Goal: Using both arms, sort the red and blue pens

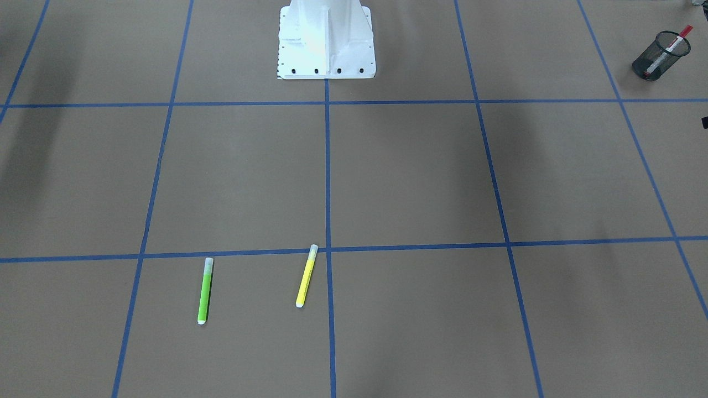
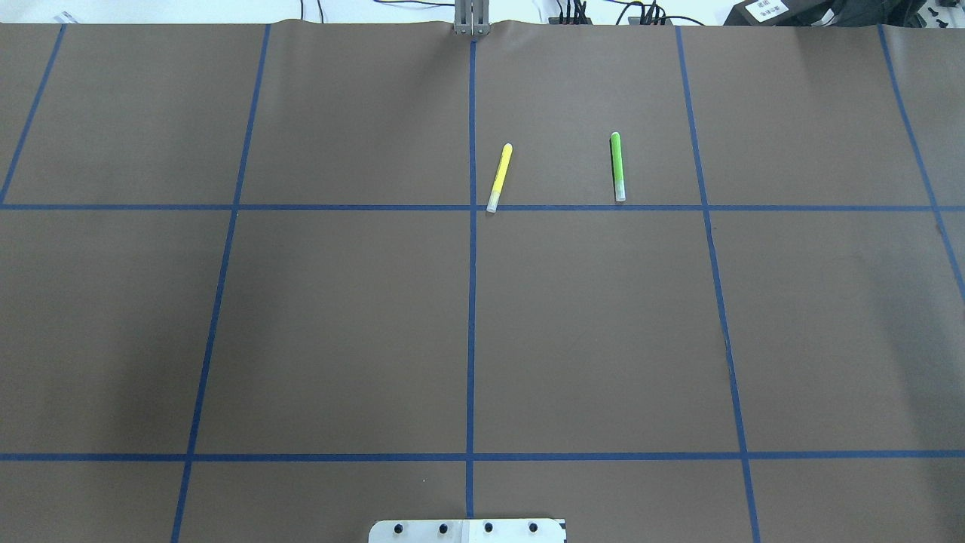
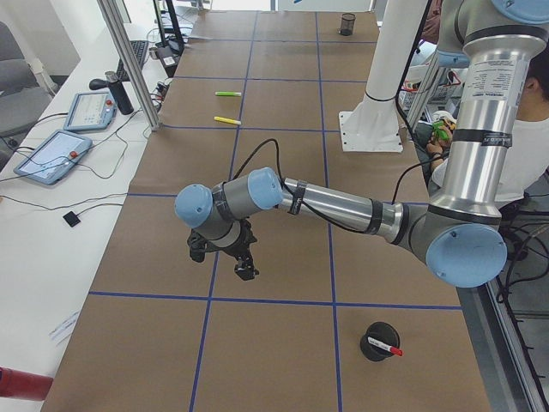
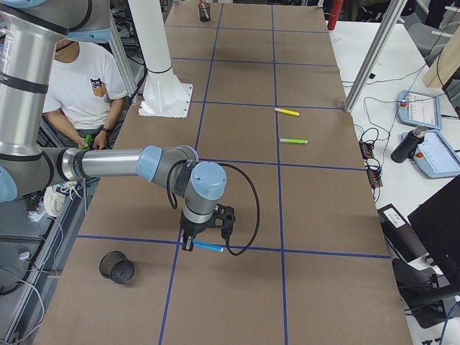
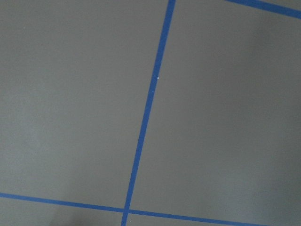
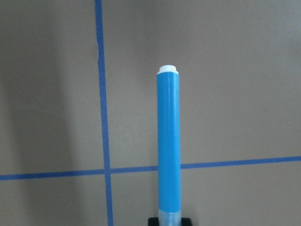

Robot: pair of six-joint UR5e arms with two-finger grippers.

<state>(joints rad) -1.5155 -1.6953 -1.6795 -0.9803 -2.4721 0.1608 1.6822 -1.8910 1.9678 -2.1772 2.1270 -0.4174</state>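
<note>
Front cam: got the red pen [image 1: 676, 43] leaning in a mesh cup [image 1: 676, 59], plus a lime-green marker [image 1: 205, 291] and a yellow marker [image 1: 306, 276] flat on the worktop [image 1: 420, 177].

Overhead: just those two markers, side by side.

Left side cam: got the left gripper [image 3: 221, 262] hovering over the worktop, not touching. Can't tell if its fingers are apart or together.

Right side cam: right gripper [image 4: 190, 241] clamped on the blue pen [image 4: 208, 246], empty mesh cup [image 4: 117, 267] near the fingers.

Left wrist: only worktop and blue tape [image 5: 146, 117].

Right wrist: blue pen poking straight out past the fingers [image 6: 187, 221].
</note>
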